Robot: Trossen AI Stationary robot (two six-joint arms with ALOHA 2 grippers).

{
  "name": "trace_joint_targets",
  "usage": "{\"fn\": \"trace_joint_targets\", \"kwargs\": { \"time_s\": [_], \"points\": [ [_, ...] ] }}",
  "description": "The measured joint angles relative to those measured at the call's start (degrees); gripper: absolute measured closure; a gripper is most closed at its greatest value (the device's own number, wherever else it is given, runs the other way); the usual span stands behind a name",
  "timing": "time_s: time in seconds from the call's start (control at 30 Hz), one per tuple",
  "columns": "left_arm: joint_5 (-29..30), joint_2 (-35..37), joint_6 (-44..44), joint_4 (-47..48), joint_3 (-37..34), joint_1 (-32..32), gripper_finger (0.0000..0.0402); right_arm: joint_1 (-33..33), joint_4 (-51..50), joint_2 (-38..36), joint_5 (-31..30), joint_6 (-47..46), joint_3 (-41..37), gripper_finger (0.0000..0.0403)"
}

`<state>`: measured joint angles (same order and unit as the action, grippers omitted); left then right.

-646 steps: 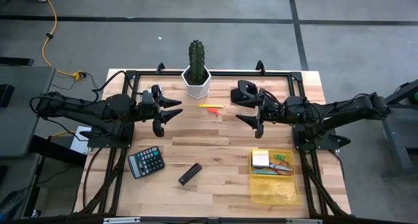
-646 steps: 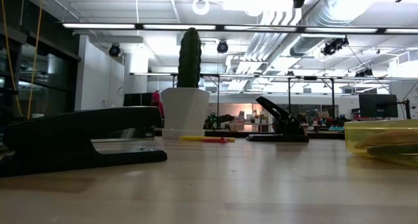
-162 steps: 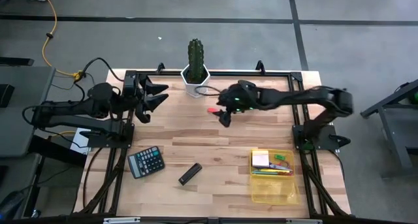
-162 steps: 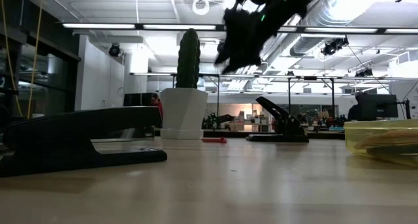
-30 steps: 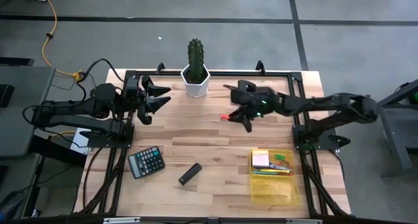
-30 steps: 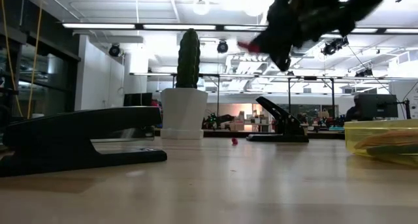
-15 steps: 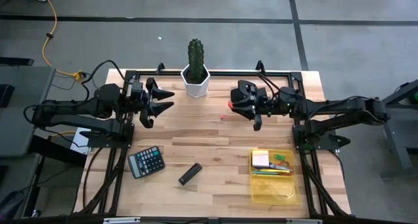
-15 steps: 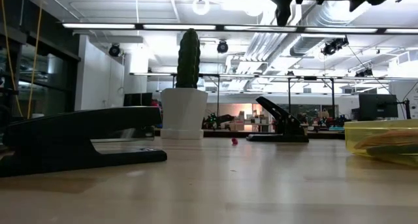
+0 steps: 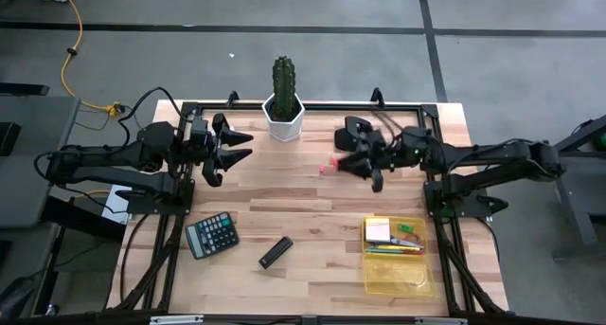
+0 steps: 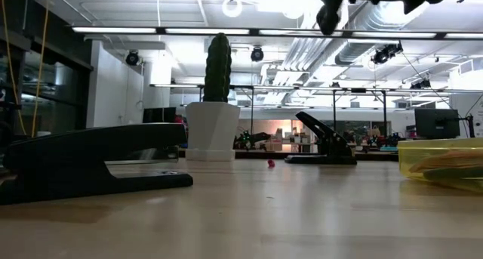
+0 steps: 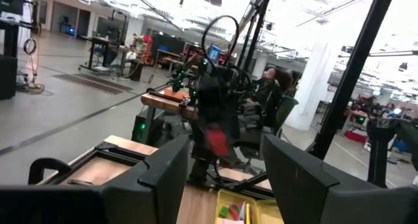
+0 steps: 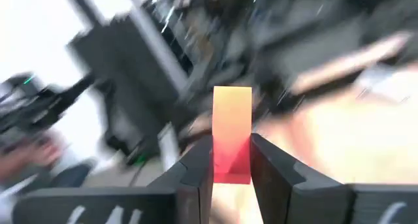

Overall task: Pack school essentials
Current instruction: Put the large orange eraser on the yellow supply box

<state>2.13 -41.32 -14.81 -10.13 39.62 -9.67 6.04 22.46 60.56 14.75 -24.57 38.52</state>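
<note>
High view shows the right hand point(image 9: 365, 164) raised over the back middle of the tabletop point(image 9: 312, 221), just right of the white-potted cactus point(image 9: 284, 102). Right wrist view shows its two fingers point(image 12: 196, 168) clamped on a red and orange block point(image 12: 232, 136), which stands up between them. A small red bit point(image 9: 323, 170) lies on the wood just left of that hand; the low view shows it point(image 10: 270, 164) too, resting on the surface near the black hole punch point(image 10: 323, 144).

At the tabletop's front right sits the yellow tray point(image 9: 398, 279), holding a sticky-note pad point(image 9: 378, 231) and several pens point(image 9: 402, 242).

At the back left, the left hand point(image 9: 227, 150) hovers with fingers spread wide, holding nothing. A black calculator point(image 9: 211, 235) and a black stapler point(image 9: 276, 252) lie toward the front left, apart from each other.
</note>
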Motion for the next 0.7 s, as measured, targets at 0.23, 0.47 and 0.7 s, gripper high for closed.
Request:
{"fn": "trace_joint_targets", "kwargs": {
  "time_s": [0.23,0.47,0.7],
  "points": [
    [0.0,0.0,0.0,0.02,0.0,-0.02,0.0216,-10.25,-21.36,0.02,8.82,-13.04,0.0,0.0327],
    [0.01,-0.03,0.0,0.02,0.0,-0.02,0.0216,-28.83,-46.26,0.02,5.99,-25.53,0.0,0.0327],
    [0.07,-0.07,0.0,0.02,0.0,-0.02,0.0216,-42.98,-65.79,0.02,-9.69,-37.52,0.0,0.0327]
  ]
}}
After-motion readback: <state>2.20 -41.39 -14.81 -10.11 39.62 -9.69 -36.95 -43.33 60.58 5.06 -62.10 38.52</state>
